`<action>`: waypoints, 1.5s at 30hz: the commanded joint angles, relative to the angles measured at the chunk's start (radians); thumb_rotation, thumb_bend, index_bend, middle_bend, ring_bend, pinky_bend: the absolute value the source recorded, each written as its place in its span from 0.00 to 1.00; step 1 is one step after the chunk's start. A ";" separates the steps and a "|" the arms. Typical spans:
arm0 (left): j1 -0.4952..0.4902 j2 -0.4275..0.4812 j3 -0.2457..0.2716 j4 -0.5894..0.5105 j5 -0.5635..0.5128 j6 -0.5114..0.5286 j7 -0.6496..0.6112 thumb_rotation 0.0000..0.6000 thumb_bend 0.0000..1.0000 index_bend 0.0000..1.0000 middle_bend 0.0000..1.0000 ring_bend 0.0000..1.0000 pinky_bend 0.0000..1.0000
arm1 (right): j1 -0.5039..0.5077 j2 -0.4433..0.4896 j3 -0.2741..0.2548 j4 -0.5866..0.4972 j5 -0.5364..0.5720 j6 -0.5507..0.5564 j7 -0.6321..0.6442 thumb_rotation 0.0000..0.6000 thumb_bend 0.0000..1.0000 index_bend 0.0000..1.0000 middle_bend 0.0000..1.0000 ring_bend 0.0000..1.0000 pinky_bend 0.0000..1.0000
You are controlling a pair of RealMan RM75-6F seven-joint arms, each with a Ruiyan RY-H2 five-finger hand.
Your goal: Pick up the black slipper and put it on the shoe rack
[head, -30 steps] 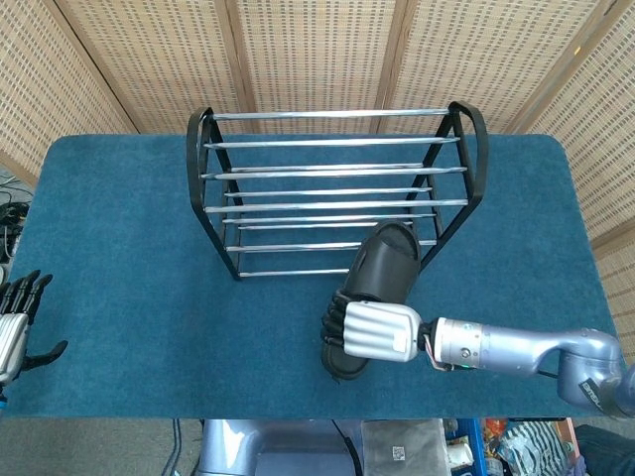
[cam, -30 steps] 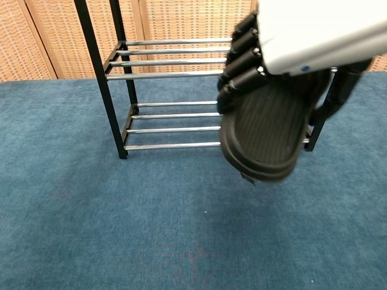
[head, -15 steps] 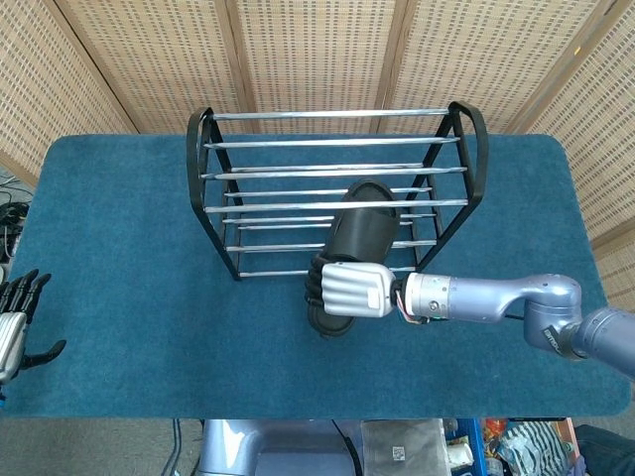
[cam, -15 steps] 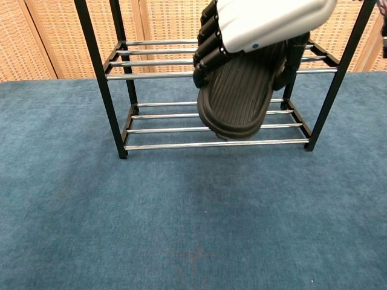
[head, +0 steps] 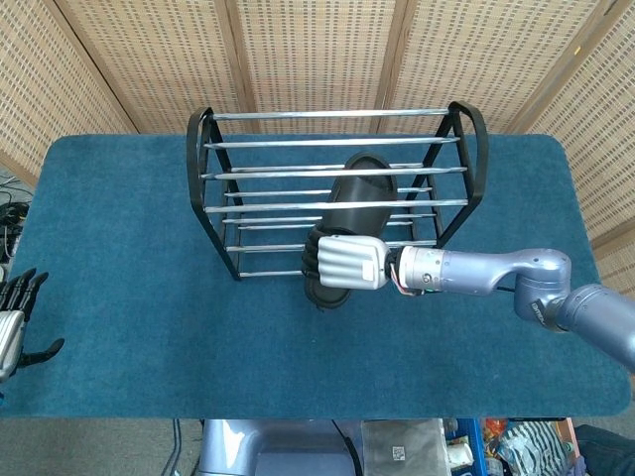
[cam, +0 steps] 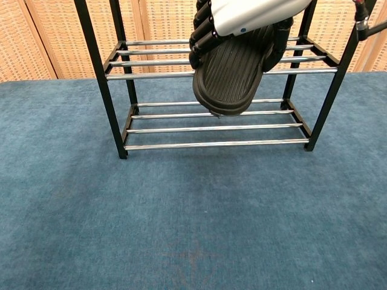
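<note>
1. Right hand sits at frame centre in the head view and grips the black slipper. Fingers are wrapped round one edge of the slipper; the white back of the hand faces up.
2. The slipper is off the table. In the chest view its ribbed sole faces the camera, heel end low, toe end tilted away toward the rack's upper rails.
3. In the head view the slipper's front half overlaps the rails of the shoe rack, and its heel end pokes out past the rack's front edge, under the hand. Whether it touches any rail cannot be told.
4. In the chest view the heel hangs in front of the rack's upper tier, above the lower rails, apart from them.
5. Right arm comes in from the right side of the head view, lying roughly level across the blue table mat.
6. Left hand is at the lower-left edge of the head view, holding nothing, with dark fingers spread, well apart from the rack.
7. The rack stands upper centre on the mat, with a woven screen behind it.
</note>
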 commanded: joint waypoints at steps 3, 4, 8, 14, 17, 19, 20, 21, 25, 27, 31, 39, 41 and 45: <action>-0.001 -0.001 -0.001 0.001 -0.005 -0.002 0.003 1.00 0.24 0.00 0.00 0.00 0.00 | 0.011 -0.029 -0.017 0.045 0.013 -0.013 0.009 1.00 1.00 0.41 0.31 0.30 0.42; -0.002 -0.002 -0.001 0.001 -0.005 -0.003 0.004 1.00 0.24 0.00 0.00 0.00 0.00 | 0.013 -0.031 -0.020 0.049 0.017 -0.016 0.011 1.00 1.00 0.41 0.30 0.29 0.42; -0.002 -0.003 -0.001 0.002 -0.007 -0.003 0.005 1.00 0.24 0.00 0.00 0.00 0.00 | 0.021 -0.032 -0.026 0.066 0.034 -0.038 0.010 1.00 1.00 0.39 0.26 0.23 0.42; -0.005 -0.003 -0.001 0.002 -0.010 -0.006 0.007 1.00 0.24 0.00 0.00 0.00 0.00 | 0.026 -0.023 -0.032 0.085 0.053 -0.052 -0.006 1.00 1.00 0.39 0.25 0.20 0.40; -0.005 -0.004 0.000 0.002 -0.009 -0.006 0.007 1.00 0.24 0.00 0.00 0.00 0.00 | 0.025 -0.018 -0.035 0.088 0.061 -0.053 -0.015 1.00 1.00 0.39 0.23 0.18 0.38; -0.005 -0.004 0.000 0.002 -0.009 -0.006 0.007 1.00 0.24 0.00 0.00 0.00 0.00 | 0.024 -0.016 -0.038 0.085 0.066 -0.054 -0.021 1.00 0.99 0.37 0.18 0.15 0.35; -0.005 -0.003 0.000 0.002 -0.009 -0.006 0.007 1.00 0.24 0.00 0.00 0.00 0.00 | 0.023 -0.015 -0.041 0.084 0.065 -0.054 -0.028 1.00 0.93 0.33 0.14 0.12 0.32; -0.005 -0.003 0.000 0.002 -0.009 -0.005 0.007 1.00 0.24 0.00 0.00 0.00 0.00 | 0.021 -0.014 -0.042 0.083 0.065 -0.052 -0.037 1.00 0.80 0.28 0.09 0.08 0.27; -0.004 -0.002 0.002 -0.001 -0.004 -0.001 0.006 1.00 0.24 0.00 0.00 0.00 0.00 | 0.001 -0.013 -0.023 0.068 0.101 -0.087 -0.130 1.00 0.32 0.13 0.00 0.00 0.06; -0.002 -0.001 0.003 -0.001 -0.001 0.002 0.004 1.00 0.24 0.00 0.00 0.00 0.00 | -0.011 -0.010 -0.006 0.051 0.129 -0.108 -0.180 1.00 0.25 0.11 0.00 0.00 0.03; 0.000 0.000 0.003 -0.003 0.001 0.007 0.001 1.00 0.24 0.00 0.00 0.00 0.00 | -0.028 0.002 0.015 0.015 0.167 -0.139 -0.255 1.00 0.24 0.09 0.00 0.00 0.00; 0.001 0.000 0.007 -0.006 0.008 0.011 0.004 1.00 0.24 0.00 0.00 0.00 0.00 | -0.059 0.032 0.029 -0.057 0.208 -0.152 -0.322 1.00 0.24 0.09 0.00 0.00 0.00; 0.002 0.000 0.007 -0.006 0.010 0.013 0.004 1.00 0.24 0.00 0.00 0.00 0.00 | -0.067 0.041 0.029 -0.074 0.209 -0.145 -0.334 1.00 0.24 0.09 0.00 0.00 0.00; 0.004 0.002 0.009 -0.009 0.016 0.018 0.001 1.00 0.24 0.00 0.00 0.00 0.00 | -0.098 0.065 0.028 -0.130 0.204 -0.100 -0.362 1.00 0.24 0.09 0.00 0.00 0.00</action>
